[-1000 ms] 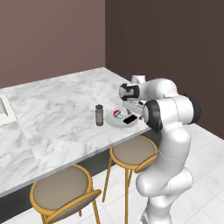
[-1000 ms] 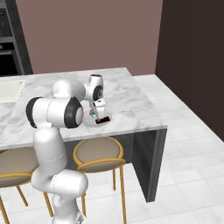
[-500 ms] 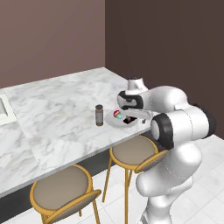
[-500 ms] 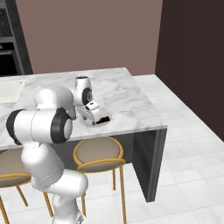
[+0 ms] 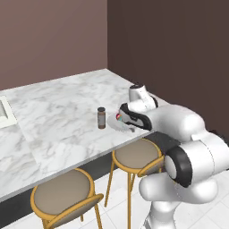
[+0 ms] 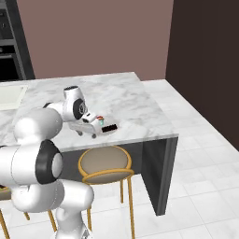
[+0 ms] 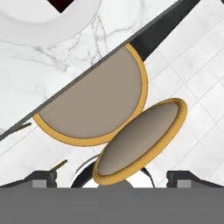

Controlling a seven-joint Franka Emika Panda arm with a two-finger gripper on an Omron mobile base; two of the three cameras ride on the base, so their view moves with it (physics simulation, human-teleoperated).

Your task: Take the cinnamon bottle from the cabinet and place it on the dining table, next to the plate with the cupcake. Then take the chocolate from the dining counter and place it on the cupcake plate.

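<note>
The brown cinnamon bottle (image 5: 101, 117) stands upright on the marble dining table (image 5: 53, 116), just left of the plate (image 5: 117, 125) with the pink-topped cupcake (image 5: 118, 117). From the right I see the cupcake (image 6: 99, 120) and the black chocolate (image 6: 110, 127) lying beside it on the plate (image 6: 117, 125). My gripper (image 6: 88, 133) hovers over the table's near edge beside the plate, open with nothing in it. In the hand view the fingertips (image 7: 43, 177) stand far apart. A corner of the chocolate (image 7: 65, 3) shows on the plate (image 7: 39, 22) at the top.
Round wooden stools (image 5: 136, 155) (image 5: 67, 194) stand under the table's near edge, right below my hand (image 7: 96, 105). A sink (image 5: 4, 112) is set in the far left of the top. The squared table corner (image 6: 173, 135) and tiled floor lie to the right.
My hand has slid away from the plate toward the table's near edge and my elbow has swung outward and lower. Bottle, cupcake and chocolate have not moved.
</note>
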